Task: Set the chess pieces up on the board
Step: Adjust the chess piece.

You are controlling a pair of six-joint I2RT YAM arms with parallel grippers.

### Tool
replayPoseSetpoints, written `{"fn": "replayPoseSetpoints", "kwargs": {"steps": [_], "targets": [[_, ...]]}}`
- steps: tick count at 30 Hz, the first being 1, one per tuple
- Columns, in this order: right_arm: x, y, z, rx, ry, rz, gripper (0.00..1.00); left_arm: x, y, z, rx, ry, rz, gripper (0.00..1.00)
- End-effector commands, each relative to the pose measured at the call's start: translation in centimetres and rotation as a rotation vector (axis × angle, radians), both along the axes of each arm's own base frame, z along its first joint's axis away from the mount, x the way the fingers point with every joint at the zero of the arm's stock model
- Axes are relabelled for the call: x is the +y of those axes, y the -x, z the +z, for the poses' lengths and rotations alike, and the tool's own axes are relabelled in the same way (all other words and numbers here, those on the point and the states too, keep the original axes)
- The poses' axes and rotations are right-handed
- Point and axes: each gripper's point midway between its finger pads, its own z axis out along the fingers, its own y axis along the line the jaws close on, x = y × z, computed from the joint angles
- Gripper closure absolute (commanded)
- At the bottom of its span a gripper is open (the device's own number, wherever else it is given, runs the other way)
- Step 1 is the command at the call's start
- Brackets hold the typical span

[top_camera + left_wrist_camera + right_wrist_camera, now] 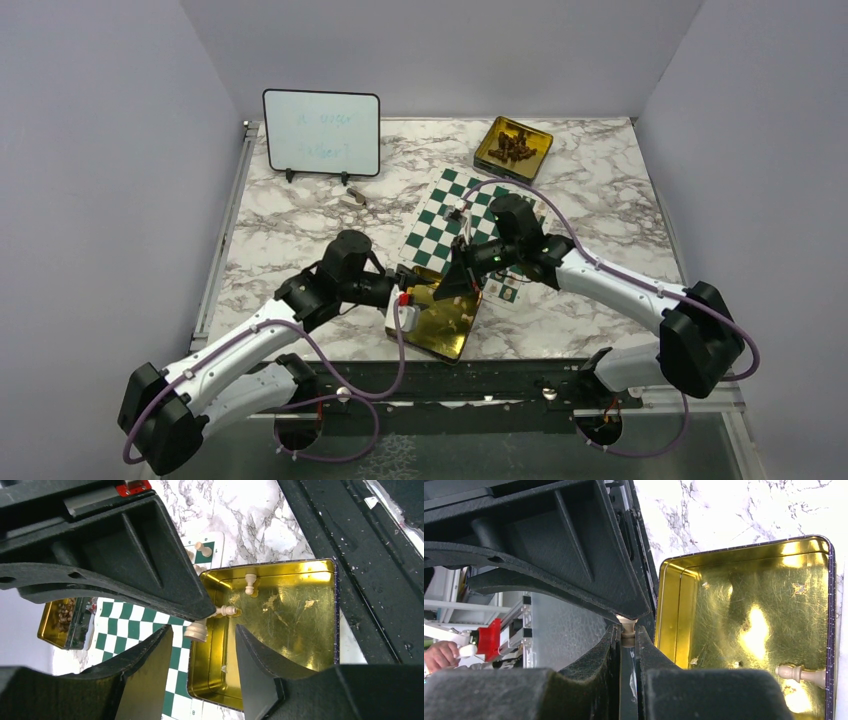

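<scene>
The green and white board (440,225) lies mid-table, with a cream piece (459,208) standing on it. A gold tin (440,335) sits at its near corner and holds two loose cream pieces (250,582) (227,611); one also shows in the right wrist view (799,672). My right gripper (458,283) (626,634) is shut on a cream piece (626,629), held over the tin's edge beside the board. That held piece also shows in the left wrist view (196,631). My left gripper (405,298) (202,640) is open and empty, right next to the right gripper, over the tin's rim (200,675).
A second gold tin (512,147) of dark pieces stands at the back right. A black-framed whiteboard (321,132) stands at the back left. Two more cream pieces (202,547) stand on the board's corner near the tin. The black base rail (470,380) runs along the near edge.
</scene>
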Motion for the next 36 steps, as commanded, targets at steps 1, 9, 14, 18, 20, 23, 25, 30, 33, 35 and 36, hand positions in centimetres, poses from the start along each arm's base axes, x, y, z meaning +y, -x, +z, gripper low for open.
{"fn": "replayPoseSetpoints", "kwargs": {"steps": [1,9,14,18,20,23,25,30,33,35,36], "targets": [[0.5,0.3,0.4,0.009,-0.019,0.043,0.89,-0.7,-0.1,1.4,-0.025,0.015,-0.027,0.51],[0.6,0.4,0.9,0.008,-0.043,0.047,0.89,-0.4,0.0,0.5,-0.013,-0.022,-0.019,0.63],[0.5,0.4,1.3,-0.005,-0.047,0.044,0.89,-0.3,-0.1,0.5,-0.003,-0.028,-0.007,0.75],[0.4,-0.1,1.3,-0.02,-0.03,-0.001,0.89,-0.3,-0.5,0.4,0.026,-0.039,0.028,0.83],[0.4,-0.4,1.4,-0.022,-0.03,-0.029,0.88,-0.4,-0.8,0.6,0.056,-0.042,0.057,0.86],[0.4,-0.9,2.2,-0.029,-0.056,-0.083,0.87,-0.4,-1.5,0.7,0.113,-0.045,0.124,0.89],[0.4,-1.5,2.6,-0.031,-0.07,-0.141,0.87,-0.4,-1.8,0.9,0.142,-0.039,0.159,0.9],[0.4,-2.2,4.1,-0.01,-0.154,-0.246,0.86,-1.0,-2.0,2.5,0.256,0.047,0.228,0.93],[0.4,-2.3,5.1,0.009,-0.203,-0.286,0.85,-1.5,-2.2,3.3,0.349,0.102,0.275,0.94],[0.3,-2.5,5.4,0.013,-0.22,-0.315,0.84,-1.7,-2.8,3.9,0.409,0.148,0.339,0.94],[0.2,-2.7,5.6,0.008,-0.225,-0.328,0.84,-1.7,-3.3,4.2,0.441,0.179,0.383,0.94]]}}
